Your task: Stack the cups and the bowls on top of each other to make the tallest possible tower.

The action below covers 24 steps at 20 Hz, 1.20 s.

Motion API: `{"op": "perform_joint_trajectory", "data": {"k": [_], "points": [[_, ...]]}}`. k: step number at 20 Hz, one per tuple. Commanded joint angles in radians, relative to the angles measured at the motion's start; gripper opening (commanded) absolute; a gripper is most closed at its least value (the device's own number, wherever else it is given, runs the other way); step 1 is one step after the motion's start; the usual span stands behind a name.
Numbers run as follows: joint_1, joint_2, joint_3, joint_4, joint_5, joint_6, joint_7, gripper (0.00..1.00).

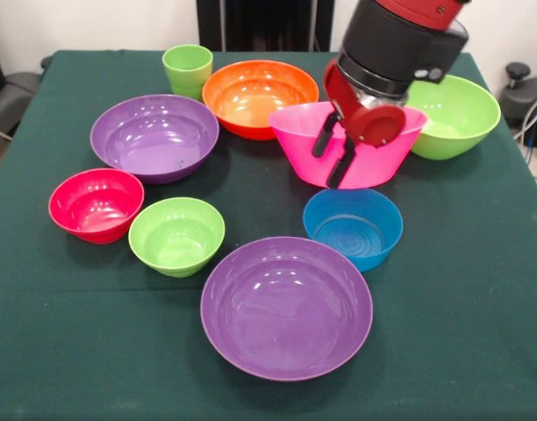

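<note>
My gripper (333, 151) hangs over the near wall of the huge pink bowl (383, 162) at the back right, its two black fingers (342, 165) close together on that wall. The pink bowl looks tipped and raised off the cloth. One purple bowl (154, 136) stands at the left and another (286, 307) at the front middle. The orange bowl (260, 92) and the light green cup (188, 68) stand at the back, and the large lime bowl (457, 114) at the back right. Red (96, 203), small lime (176, 235) and blue (353, 226) bowls stand mid-table. No bowl shows inside another. The orange cup is out of view.
A dark green cloth (461, 333) covers the table. The arm's black and red wrist (396, 44) comes down from the top right and hides part of the pink bowl's inside. Black furniture stands beyond the table's far corners.
</note>
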Motion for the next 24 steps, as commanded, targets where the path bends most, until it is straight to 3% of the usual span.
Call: {"op": "perform_joint_trajectory", "data": {"k": [1, 9, 15, 19, 24], "points": [[0.038, 0.081, 0.064, -0.102, 0.030, 0.088, 0.290, 1.00], [0.062, 0.033, 0.037, -0.082, 0.021, 0.143, 0.275, 1.00], [0.060, -0.053, 0.039, -0.003, 0.005, 0.156, 0.232, 1.00], [0.080, -0.080, 0.054, 0.062, 0.019, 0.127, 0.256, 1.00], [0.120, -0.068, 0.011, 0.039, 0.009, 0.178, 0.315, 1.00]]}}
